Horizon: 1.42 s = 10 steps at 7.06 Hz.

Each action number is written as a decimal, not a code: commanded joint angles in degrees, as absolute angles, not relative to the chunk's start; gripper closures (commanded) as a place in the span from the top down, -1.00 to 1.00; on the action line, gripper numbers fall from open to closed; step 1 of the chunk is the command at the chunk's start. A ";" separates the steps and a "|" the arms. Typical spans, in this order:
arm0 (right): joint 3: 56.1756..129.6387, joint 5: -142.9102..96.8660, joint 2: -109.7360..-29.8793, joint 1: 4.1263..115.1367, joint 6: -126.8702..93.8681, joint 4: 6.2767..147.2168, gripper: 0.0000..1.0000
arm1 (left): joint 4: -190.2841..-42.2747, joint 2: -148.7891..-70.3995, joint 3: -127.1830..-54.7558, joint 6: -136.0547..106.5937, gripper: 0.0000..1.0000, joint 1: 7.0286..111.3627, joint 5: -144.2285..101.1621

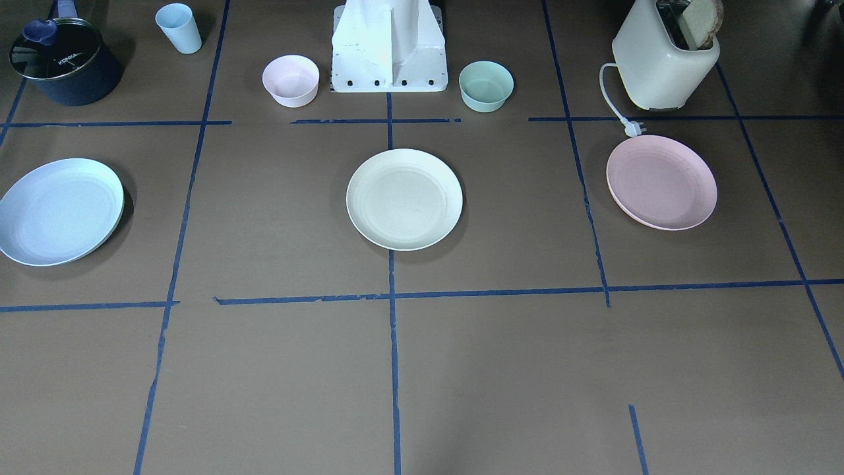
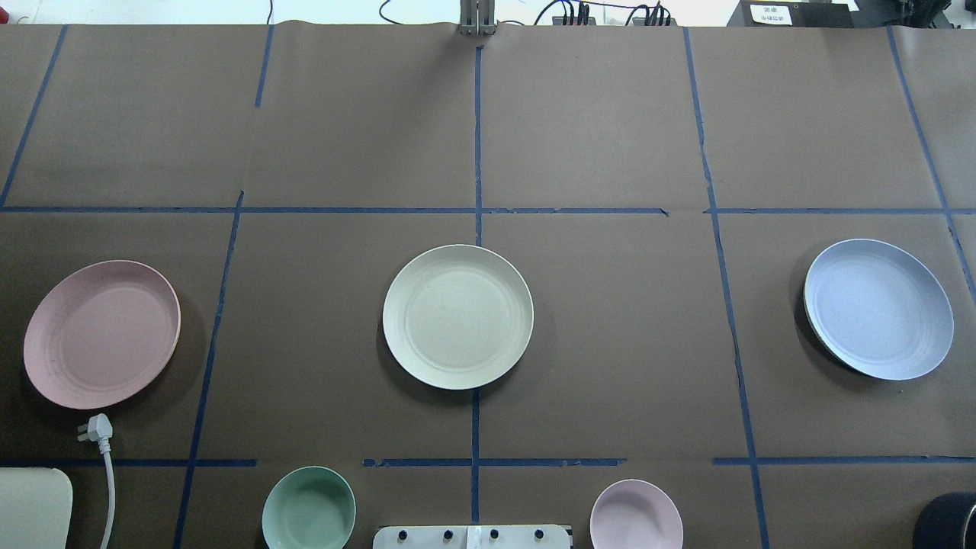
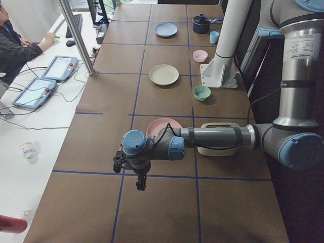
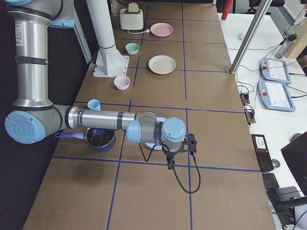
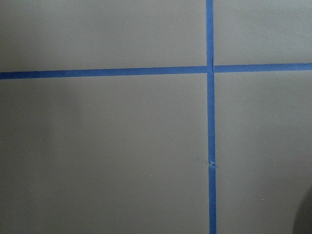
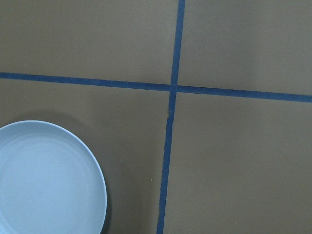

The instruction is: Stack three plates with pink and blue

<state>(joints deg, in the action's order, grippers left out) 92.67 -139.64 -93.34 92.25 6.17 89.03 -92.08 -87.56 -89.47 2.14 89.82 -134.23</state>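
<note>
Three plates lie apart in a row on the brown table. The cream-white plate (image 1: 404, 198) is in the middle (image 2: 457, 316). The pale pink plate (image 1: 661, 182) lies on the robot's left (image 2: 101, 333). The light blue plate (image 1: 59, 211) lies on its right (image 2: 878, 308) and shows at the lower left of the right wrist view (image 6: 46, 180). My left gripper (image 3: 142, 183) hangs over the table just beyond the pink plate. My right gripper (image 4: 170, 164) hangs just beyond the blue plate. Both show only in the side views, so I cannot tell if they are open or shut.
A toaster (image 1: 666, 56) with its loose plug (image 2: 95, 428) stands near the pink plate. A dark pot (image 1: 66, 61) and a light blue cup (image 1: 179, 28) stand near the blue plate. A pink bowl (image 1: 291, 80) and a green bowl (image 1: 486, 85) flank the base (image 1: 389, 49).
</note>
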 commanded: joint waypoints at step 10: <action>93.52 -139.66 -93.17 92.29 5.27 88.33 1.00 | -92.90 -87.37 -92.53 -3.29 1.00 88.78 -135.88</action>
